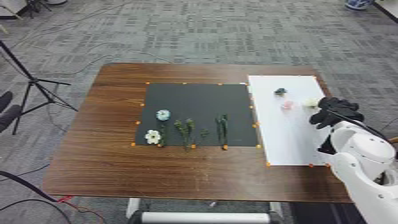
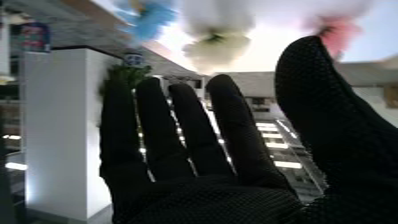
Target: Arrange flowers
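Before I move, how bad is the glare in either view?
Right wrist view: glare washes out the white board near the pale flower; bright lights shine beyond the right hand. Head view: even light, no glare on the dark mat.

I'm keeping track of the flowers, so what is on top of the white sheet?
The white sheet has a blue flower, a pink flower and a pale yellow flower. Whatever the right hand covers by its right edge can't be seen.
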Controlling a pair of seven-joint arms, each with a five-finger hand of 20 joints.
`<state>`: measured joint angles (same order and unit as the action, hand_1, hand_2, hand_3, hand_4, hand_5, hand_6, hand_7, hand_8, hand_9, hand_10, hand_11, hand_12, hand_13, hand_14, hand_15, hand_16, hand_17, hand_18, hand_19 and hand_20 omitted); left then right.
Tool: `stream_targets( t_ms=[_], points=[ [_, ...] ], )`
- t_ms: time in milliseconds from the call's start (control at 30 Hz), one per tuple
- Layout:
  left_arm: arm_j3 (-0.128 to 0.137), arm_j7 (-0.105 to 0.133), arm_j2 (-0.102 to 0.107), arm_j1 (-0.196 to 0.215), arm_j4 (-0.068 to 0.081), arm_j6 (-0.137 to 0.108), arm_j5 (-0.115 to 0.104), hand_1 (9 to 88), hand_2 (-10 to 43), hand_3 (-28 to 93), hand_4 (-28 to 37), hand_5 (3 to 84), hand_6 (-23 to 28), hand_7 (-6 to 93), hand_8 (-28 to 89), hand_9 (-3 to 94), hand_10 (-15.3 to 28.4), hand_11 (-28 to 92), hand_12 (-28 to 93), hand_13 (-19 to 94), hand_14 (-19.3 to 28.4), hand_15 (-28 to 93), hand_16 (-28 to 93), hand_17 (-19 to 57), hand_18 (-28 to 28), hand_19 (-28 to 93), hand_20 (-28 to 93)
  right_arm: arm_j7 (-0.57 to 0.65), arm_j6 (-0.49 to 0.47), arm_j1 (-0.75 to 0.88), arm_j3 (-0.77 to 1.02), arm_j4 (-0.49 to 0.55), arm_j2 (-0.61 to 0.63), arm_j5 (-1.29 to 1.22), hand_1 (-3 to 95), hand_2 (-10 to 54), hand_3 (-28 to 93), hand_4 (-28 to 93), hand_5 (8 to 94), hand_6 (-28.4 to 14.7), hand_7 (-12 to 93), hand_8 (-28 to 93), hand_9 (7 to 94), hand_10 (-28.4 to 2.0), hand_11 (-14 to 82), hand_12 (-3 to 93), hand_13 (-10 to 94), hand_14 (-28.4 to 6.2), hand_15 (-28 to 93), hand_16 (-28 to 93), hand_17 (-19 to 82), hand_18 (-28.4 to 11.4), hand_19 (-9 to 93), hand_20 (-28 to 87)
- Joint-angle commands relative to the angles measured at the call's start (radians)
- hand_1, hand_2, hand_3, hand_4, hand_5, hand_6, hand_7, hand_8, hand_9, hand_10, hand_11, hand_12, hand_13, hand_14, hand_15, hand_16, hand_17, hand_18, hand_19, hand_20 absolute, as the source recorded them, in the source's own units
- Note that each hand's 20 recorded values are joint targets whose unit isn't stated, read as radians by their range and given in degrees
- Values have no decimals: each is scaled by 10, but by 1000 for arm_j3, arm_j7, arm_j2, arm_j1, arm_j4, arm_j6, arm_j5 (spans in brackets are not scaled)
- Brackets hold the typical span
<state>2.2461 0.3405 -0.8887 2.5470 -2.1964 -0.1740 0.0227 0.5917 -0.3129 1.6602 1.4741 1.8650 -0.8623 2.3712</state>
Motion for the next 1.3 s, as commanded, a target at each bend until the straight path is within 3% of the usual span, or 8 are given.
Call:
stream_targets(
  t_ms=[33, 500, 800, 1133, 1300],
  points=[
    [7, 18, -15, 16, -10, -1, -16, 318, 234, 382, -283, 383, 94, 64, -57, 331, 138, 110, 133, 247, 139, 229, -19, -43, 134, 238, 108, 64, -46, -21, -34, -40, 24, 59, 394, -95, 781, -283, 405, -130, 44, -89, 327, -202, 71, 98, 205, -210, 374, 47, 95, -234, 601, 141],
    [2, 24, -24, 28, -23, -25, -18, 307, 232, 406, -283, 385, 96, 66, -58, 334, 140, 116, 134, 248, 140, 235, -19, -43, 134, 239, 110, 78, 0, -164, -161, -218, 57, 96, 478, -95, 794, -283, 382, -85, 89, -101, 305, -182, 88, 87, 222, -198, 405, 43, 117, -241, 640, 155],
    [9, 21, -25, 33, -23, -21, -12, 301, 231, 421, -283, 381, 96, 66, -58, 334, 140, 119, 133, 249, 141, 239, -21, -43, 134, 243, 110, 124, -60, -226, -184, -281, 64, 13, 512, -94, 801, -283, 403, -77, 102, -112, 311, -181, 98, 80, 252, -196, 437, 39, 146, -247, 697, 169],
    [15, 6, -21, 29, -21, -16, 0, 252, 215, 545, -283, 384, 94, 71, -59, 335, 137, 122, 131, 250, 140, 240, -22, -43, 133, 244, 109, 117, -5, -228, -198, -305, 68, -6, 539, -69, 756, -283, 552, -26, 144, -129, 532, -126, 129, 90, 425, -152, 451, 65, 195, -238, 729, 177],
    [18, 5, -22, 30, -22, -19, 4, 234, 208, 593, -283, 384, 95, 73, -60, 335, 138, 122, 131, 250, 138, 241, -24, -42, 133, 243, 108, 104, 17, -216, -203, -308, 71, 5, 562, -83, 724, -283, 649, -6, 172, -66, 657, -105, 139, 122, 523, -121, 441, 163, 214, -234, 733, 194]
  ],
)
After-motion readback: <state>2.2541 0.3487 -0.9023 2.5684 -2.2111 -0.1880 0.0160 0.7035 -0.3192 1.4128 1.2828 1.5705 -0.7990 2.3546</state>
